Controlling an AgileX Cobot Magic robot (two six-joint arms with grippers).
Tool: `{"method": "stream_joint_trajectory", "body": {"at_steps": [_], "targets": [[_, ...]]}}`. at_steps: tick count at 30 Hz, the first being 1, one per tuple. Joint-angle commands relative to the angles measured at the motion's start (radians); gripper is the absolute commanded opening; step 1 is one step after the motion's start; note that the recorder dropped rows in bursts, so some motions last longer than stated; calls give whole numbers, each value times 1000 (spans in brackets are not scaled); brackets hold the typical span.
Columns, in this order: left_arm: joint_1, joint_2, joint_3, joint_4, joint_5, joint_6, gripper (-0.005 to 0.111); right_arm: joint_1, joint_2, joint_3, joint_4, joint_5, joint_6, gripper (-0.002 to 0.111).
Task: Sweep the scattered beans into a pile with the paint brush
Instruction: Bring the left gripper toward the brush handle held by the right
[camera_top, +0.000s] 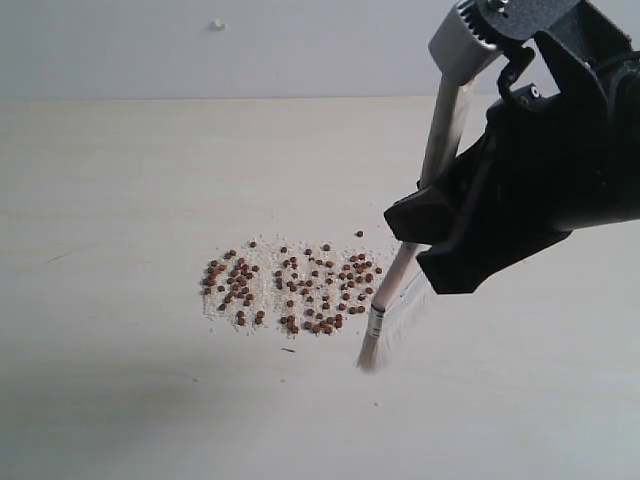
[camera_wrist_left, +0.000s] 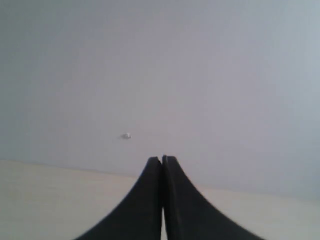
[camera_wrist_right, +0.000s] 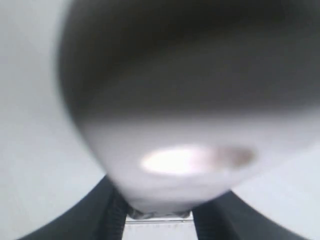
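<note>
Well, the danger I see first is in the beans (camera_top: 295, 285) themselves: they are small and round and lie in a loose wide patch on the table (camera_top: 120, 380), not yet gathered into the pile. They are just beyond the tip of the right claw (camera_top: 418, 250), on the other side of the brush from its black body. If the stroke is quick or the bristles (camera_top: 370, 350) are pressed down hard and spring back, I think beans can be flicked away and roll far from the claw instead of coming together. The fine whitish crumbs among them may also smear and remain behind. One bean lies a little apart from the patch, near the claw's tip, and a narrow stroke can miss it. The handle could also turn inside the grip, because only the two jaws hold it. The right claw is closed around the pale handle of the paint brush (camera_top: 388, 290), a little above the metal ferrule, the jaws apart only as much as the handle needs. The brush hangs slanted below the claw, its bristle tips still in the air above the table. The left claw (camera_wrist_left: 162, 165) is fully closed on nothing and faces the wall.
</note>
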Motion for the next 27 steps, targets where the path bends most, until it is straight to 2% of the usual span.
{"method": "stream_joint_trajectory", "body": {"at_steps": [1,3,5,6,7,8,9,11,13,15,19,24,27], "targets": [[0,232,-88,401,-173,-308,0,2,-10,3,6,-36,7,0],[0,359,-140,563,-337,-390,0,2,-10,3,6,-41,7,0],[0,470,-184,644,-490,-393,0,2,-8,3,6,-49,7,0],[0,574,-238,685,-622,-381,5,2,-8,3,6,-53,7,0],[0,660,-282,689,-702,-335,15,2,-8,3,6,-56,7,0],[0,689,-299,689,-725,-311,22,2,-6,3,6,-55,7,0],[0,752,-328,689,-764,-249,36,2,-2,3,8,-58,12,0],[0,813,-355,673,-796,-179,48,2,11,3,8,-65,12,0],[0,860,-373,638,-876,-62,49,2,39,3,8,-95,12,0],[0,890,-382,606,-913,-1,49,2,62,3,30,-161,14,0],[0,927,-408,589,-889,21,49,2,87,3,58,-246,14,0],[-5,955,-453,573,-808,21,49,2,125,3,61,-320,67,0],[-72,957,-489,574,-724,38,49,2,144,3,80,-320,67,0]]}}
